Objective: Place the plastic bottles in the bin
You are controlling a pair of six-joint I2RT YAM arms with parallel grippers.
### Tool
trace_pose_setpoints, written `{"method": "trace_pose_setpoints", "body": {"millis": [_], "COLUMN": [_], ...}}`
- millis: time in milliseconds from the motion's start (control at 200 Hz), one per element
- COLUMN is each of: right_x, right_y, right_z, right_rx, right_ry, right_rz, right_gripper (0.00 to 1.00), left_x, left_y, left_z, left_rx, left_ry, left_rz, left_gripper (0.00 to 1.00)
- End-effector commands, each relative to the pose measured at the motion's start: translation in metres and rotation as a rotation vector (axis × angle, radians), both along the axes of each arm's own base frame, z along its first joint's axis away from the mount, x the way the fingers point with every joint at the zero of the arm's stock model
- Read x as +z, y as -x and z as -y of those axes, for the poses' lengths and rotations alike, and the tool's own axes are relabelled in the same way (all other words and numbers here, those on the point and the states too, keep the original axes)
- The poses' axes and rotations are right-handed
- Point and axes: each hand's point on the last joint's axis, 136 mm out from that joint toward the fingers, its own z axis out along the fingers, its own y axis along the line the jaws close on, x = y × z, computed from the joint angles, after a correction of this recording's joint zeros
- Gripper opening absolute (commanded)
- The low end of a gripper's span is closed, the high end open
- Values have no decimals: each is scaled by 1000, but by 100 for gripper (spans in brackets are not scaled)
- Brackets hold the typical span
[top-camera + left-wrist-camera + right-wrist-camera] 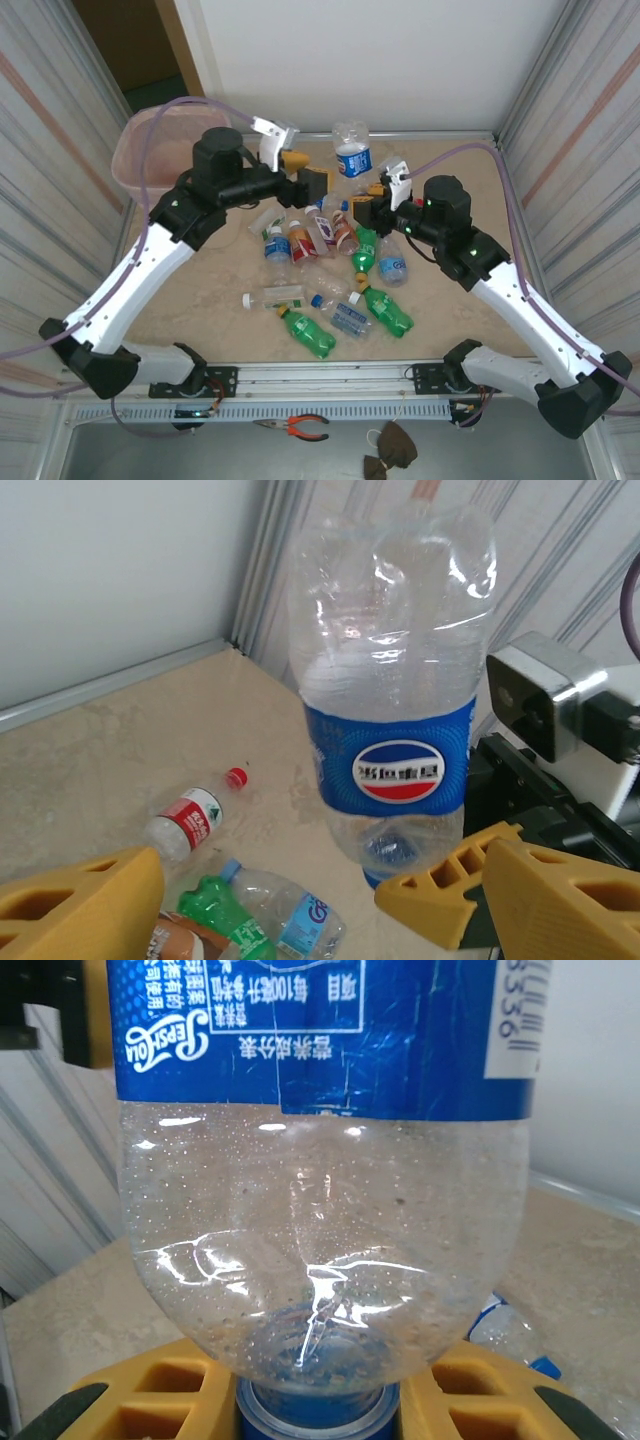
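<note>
A clear plastic bottle with a blue label point(353, 155) point(395, 680) point(320, 1210) hangs upside down above the back of the table. My right gripper point(380, 190) point(318, 1410) is shut on its blue cap, a yellow finger on each side. My left gripper point(312, 178) point(270, 910) is open just left of that bottle, with nothing between its fingers. Several more plastic bottles point(330, 270), clear and green, lie in a heap mid-table. The pink bin point(135, 170) stands at the far left, behind my left arm.
Corrugated walls close in both sides and a white wall the back. My right wrist's housing point(540, 695) is close to my left gripper's right finger. A small red-labelled bottle point(185, 820) lies with its red cap point(236, 777) on. Pliers point(300, 427) lie in front of the table.
</note>
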Motion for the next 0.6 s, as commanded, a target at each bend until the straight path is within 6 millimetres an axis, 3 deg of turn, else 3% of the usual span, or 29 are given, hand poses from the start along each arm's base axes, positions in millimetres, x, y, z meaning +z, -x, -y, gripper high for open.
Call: {"method": "trace_pose_setpoints", "body": {"millis": [0, 200, 596], "right_x": [29, 36, 37], "right_y": [5, 13, 15], "right_z": [-6, -12, -16], "right_rx": [29, 60, 51], "right_ry": [-33, -46, -43], "right_rz": [92, 106, 115], "right_gripper": [0, 0, 0], "left_x": [32, 32, 39], "left_y": [7, 10, 9], "left_z": [13, 36, 45], "left_rx": [-36, -107, -140], "left_ry": [73, 103, 140], "left_rz": [66, 51, 61], "left_gripper": [87, 87, 68]}}
